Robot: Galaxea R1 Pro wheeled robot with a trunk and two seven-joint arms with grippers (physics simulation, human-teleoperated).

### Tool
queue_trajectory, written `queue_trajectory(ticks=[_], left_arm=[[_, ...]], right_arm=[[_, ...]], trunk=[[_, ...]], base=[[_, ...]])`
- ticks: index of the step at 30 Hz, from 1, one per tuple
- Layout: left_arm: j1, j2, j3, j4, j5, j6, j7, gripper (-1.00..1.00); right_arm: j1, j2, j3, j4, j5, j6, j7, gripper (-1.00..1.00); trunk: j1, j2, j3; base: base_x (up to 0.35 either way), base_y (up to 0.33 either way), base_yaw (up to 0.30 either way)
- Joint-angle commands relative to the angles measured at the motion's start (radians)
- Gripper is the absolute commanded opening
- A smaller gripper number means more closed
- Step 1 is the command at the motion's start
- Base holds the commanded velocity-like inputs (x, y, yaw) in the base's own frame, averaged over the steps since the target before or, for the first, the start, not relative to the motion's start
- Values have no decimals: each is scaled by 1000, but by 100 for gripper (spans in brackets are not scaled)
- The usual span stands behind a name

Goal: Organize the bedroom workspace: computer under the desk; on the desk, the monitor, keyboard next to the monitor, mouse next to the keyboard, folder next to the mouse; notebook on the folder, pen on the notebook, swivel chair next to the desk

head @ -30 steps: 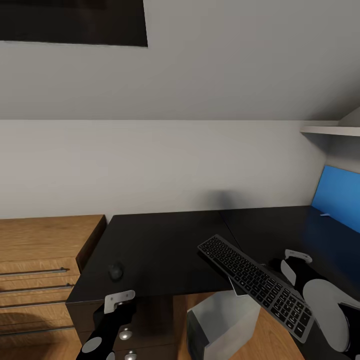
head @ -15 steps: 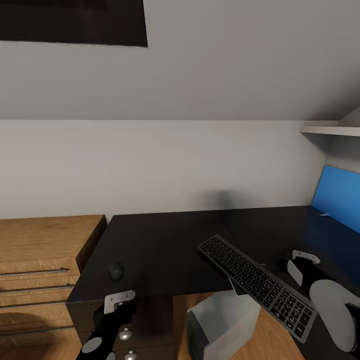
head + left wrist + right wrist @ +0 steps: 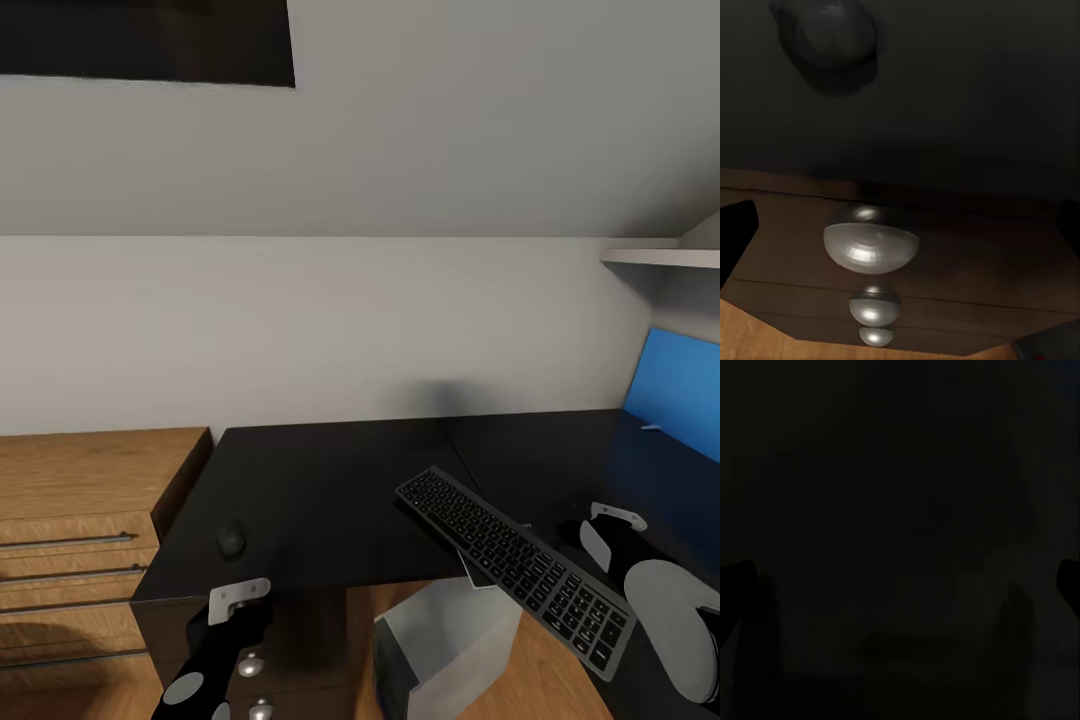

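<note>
The black keyboard (image 3: 515, 568) lies slantwise across the inner corner of the black desk (image 3: 320, 480), part of it hanging over the edge above the silver-grey computer (image 3: 450, 650). To its right, just clear of it, is my right gripper (image 3: 588, 530), open; its wrist view is nearly black, with dark fingertips (image 3: 735, 581) at the edges. The small black mouse (image 3: 231, 541) (image 3: 825, 34) rests near the desk's front left. Below it, at the desk's front edge, my left gripper (image 3: 238, 612) is open and empty, facing the drawer knobs (image 3: 870, 244).
A light wooden drawer chest (image 3: 80, 520) adjoins the desk on the left. A blue wall panel (image 3: 680, 395) stands at the far right with a small white sliver (image 3: 650, 429) on the desk before it. A white shelf (image 3: 660, 260) juts out above.
My right gripper has drawn back to the right, away from the keyboard, which stays put. The left arm and the mouse have not moved.
</note>
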Motion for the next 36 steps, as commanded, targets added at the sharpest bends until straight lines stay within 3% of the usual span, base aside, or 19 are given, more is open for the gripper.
queue_trajectory(ticks=[1, 19, 36], left_arm=[[0, 0, -1, -2, 10, 3, 8, 100], [0, 3, -1, 8, 10, 4, 8, 100], [0, 3, -1, 12, 10, 4, 8, 100]], right_arm=[[0, 0, -3, -2, 3, 6, -1, 100], [0, 1, -2, -2, 3, 6, -2, 100], [0, 5, 0, 0, 5, 5, -2, 100]], trunk=[[0, -1, -1], [0, -1, -1], [0, -1, -1]], base=[[0, 0, 0], [-6, 0, 0], [-141, 0, 0]])
